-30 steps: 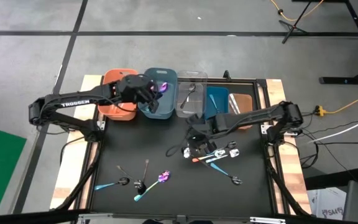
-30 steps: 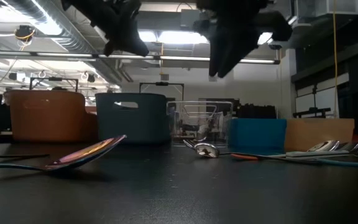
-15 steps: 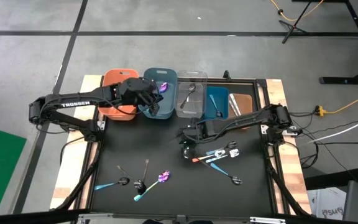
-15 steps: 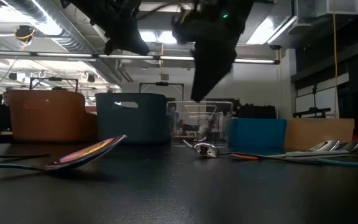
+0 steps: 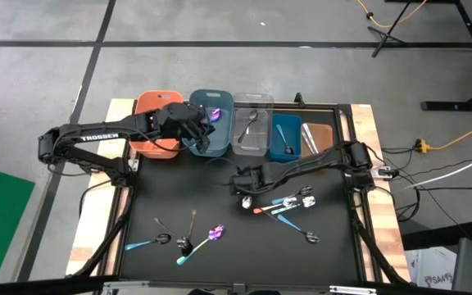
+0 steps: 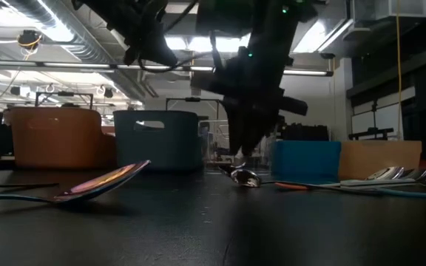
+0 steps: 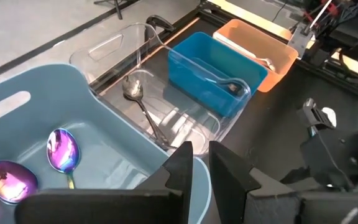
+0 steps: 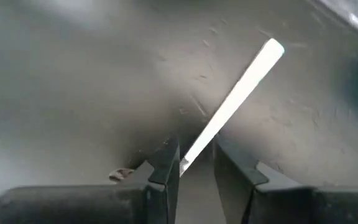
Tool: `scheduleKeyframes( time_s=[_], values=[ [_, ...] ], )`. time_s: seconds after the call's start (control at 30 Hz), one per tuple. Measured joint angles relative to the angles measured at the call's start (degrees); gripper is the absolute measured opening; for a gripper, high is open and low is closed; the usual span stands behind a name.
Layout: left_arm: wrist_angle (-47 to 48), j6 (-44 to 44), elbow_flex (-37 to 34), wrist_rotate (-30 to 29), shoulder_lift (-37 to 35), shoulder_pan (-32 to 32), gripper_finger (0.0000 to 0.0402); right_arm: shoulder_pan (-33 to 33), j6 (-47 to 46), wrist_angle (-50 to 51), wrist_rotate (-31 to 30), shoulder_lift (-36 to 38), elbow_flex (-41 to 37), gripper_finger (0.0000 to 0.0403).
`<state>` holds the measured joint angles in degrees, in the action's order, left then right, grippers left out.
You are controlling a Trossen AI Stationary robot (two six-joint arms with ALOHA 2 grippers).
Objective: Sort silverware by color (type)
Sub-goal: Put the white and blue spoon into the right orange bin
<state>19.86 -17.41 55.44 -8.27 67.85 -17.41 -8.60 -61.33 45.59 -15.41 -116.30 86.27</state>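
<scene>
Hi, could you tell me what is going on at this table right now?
Two robot arms are sorting cutlery into a row of bins. The right gripper is low over the black table, its fingers either side of a silver handle. The left gripper hovers above the grey-blue bin, which holds two purple spoons. More spoons lie loose on the table, and a silver spoon sits in the clear bin.

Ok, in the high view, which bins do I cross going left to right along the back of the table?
Orange bin → grey-blue bin → clear bin → blue bin → brown bin.
</scene>
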Motion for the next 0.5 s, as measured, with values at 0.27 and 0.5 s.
scheduleKeyframes(
  time_s=[0.27, 0.5],
  values=[
    [0.3, 0.1, 0.0, 0.0, 0.0, 0.0, 0.0047, 0.0, -4.8, 1.5, -0.8, -1.5, 0.1, 0.0087],
    [0.3, 0.1, 0.0, -0.1, 0.0, 0.9, 0.0047, 0.0, -4.9, 0.6, -2.0, -3.0, 0.1, 0.0087]
  ],
)
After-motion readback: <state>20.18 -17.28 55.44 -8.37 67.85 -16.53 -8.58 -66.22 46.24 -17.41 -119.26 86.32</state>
